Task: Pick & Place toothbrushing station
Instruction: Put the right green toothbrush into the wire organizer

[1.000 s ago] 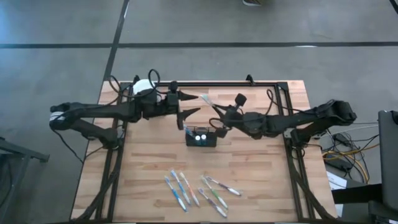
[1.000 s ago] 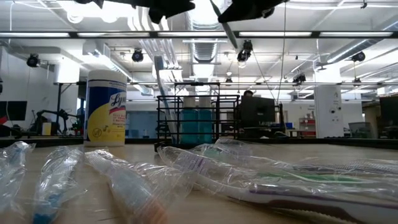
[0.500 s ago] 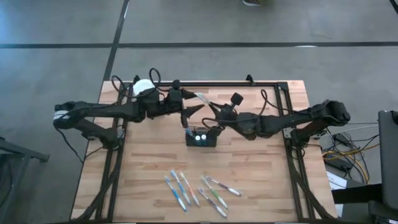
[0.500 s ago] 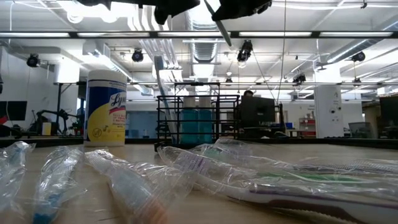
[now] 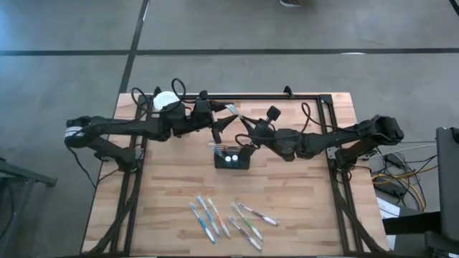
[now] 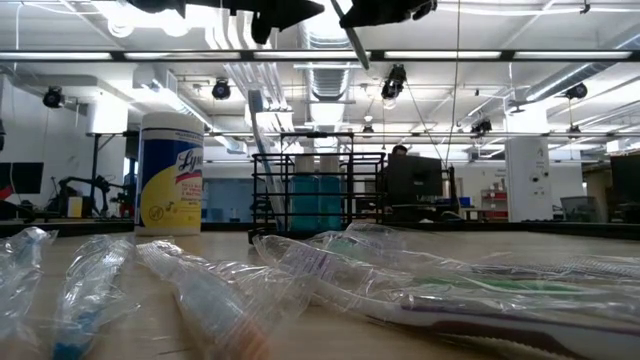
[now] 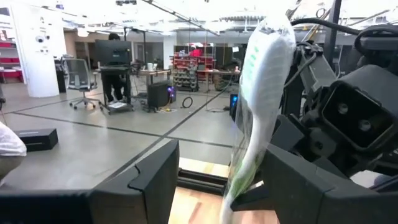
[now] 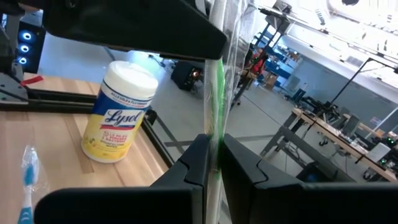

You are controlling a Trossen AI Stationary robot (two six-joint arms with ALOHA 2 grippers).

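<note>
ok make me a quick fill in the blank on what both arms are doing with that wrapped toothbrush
1. The right gripper is ____ on the wrapped toothbrush.
2. The left gripper has its fingers ____ on either side of that toothbrush.
3. The yellow canister stands on the ____.
4. One toothbrush already stands in the black ____ holder.

Missing words: shut; open; table; mesh

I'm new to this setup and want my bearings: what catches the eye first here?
Above the table's far half, the right gripper is shut on a wrapped green toothbrush, holding it between the open fingers of the left gripper. Just below them stands the black mesh holder. A row of wrapped toothbrushes lies along the near edge.
</note>
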